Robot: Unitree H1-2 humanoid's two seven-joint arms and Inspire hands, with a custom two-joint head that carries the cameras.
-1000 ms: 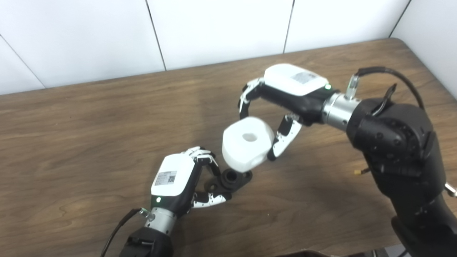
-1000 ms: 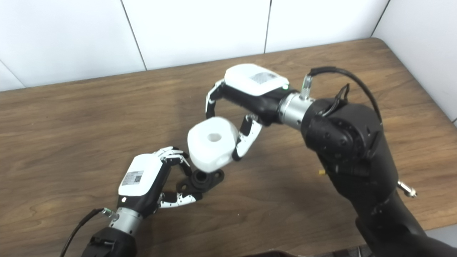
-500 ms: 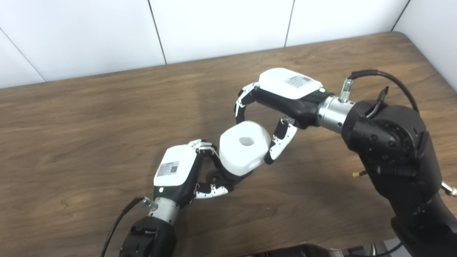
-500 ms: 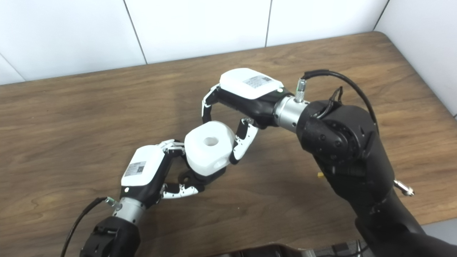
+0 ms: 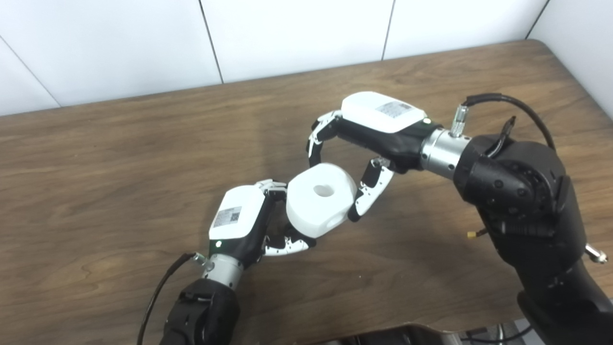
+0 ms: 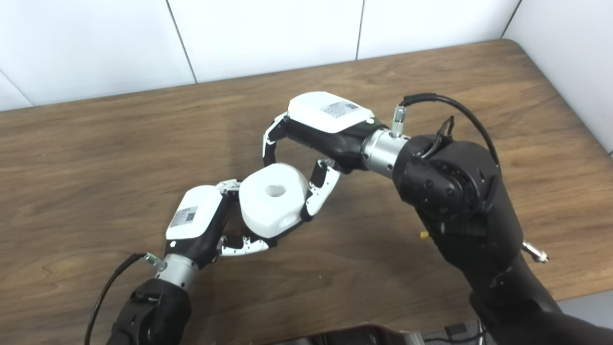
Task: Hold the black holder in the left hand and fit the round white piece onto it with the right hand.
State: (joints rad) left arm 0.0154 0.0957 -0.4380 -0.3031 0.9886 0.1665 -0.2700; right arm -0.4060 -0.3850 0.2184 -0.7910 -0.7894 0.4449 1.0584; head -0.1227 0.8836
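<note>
Right hand [image 5: 364,139] clamped on round white piece [image 5: 320,200]; it hides the black holder; left hand [image 5: 242,225] grip unclear.

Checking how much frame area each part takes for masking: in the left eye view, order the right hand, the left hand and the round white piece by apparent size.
1. right hand, spread widest.
2 and 3. round white piece and left hand: too alike to rank.
</note>
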